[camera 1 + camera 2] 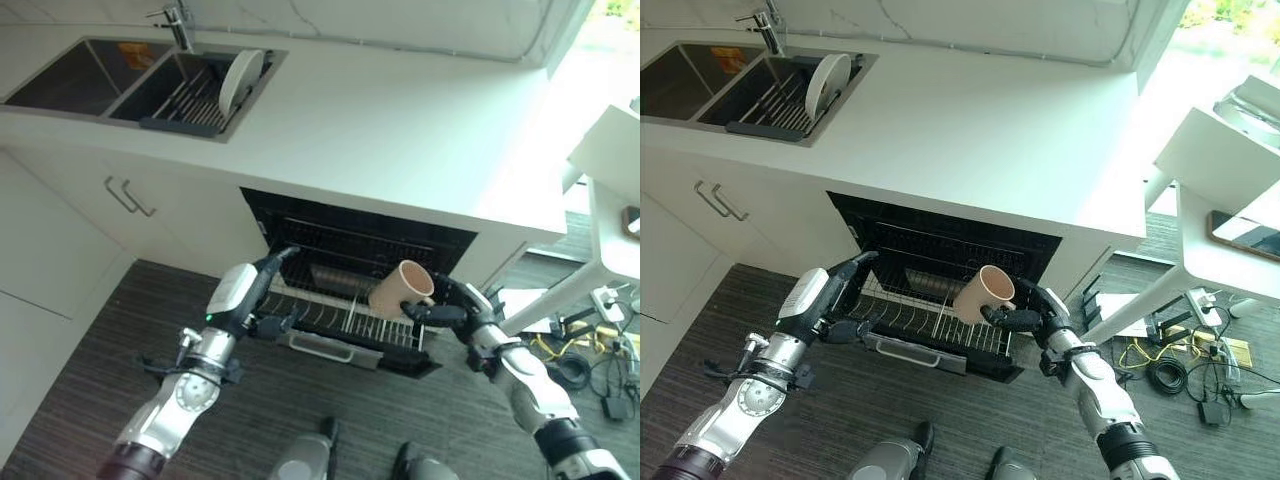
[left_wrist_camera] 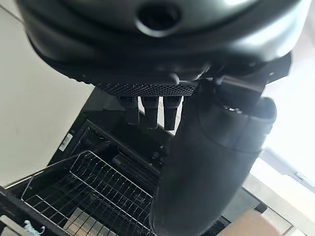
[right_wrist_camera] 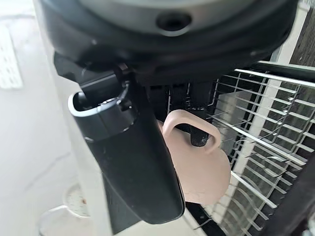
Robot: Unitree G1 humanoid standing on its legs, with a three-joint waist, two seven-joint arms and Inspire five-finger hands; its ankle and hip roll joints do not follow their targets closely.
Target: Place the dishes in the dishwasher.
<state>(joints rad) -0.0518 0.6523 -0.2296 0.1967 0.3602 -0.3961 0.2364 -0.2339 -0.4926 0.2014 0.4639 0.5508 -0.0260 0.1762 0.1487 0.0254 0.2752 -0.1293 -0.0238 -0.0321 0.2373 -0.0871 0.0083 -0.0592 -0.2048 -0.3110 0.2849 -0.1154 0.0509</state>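
A beige mug [image 1: 398, 288] hangs tilted over the right side of the pulled-out wire rack [image 1: 330, 318] of the open dishwasher [image 1: 355, 245]. My right hand [image 1: 458, 310] is shut on it, with a finger hooked through the handle, as the mug [image 3: 202, 169] shows in the right wrist view. My left hand [image 1: 243, 290] is at the rack's front left corner, open, with the thumb reaching up along the rack's side and the fingers low by its front edge. In the left wrist view the rack [image 2: 93, 189] lies past that hand's thumb [image 2: 211, 162]. A white plate [image 1: 240, 78] stands in the sink's drying rack.
The white counter [image 1: 400, 130] overhangs the dishwasher. A double sink [image 1: 90, 80] with a tap [image 1: 178, 22] sits at the far left. Cabinet handles [image 1: 128, 196] are on the left below it. A white table [image 1: 1230, 250] and floor cables [image 1: 1185, 360] are on the right.
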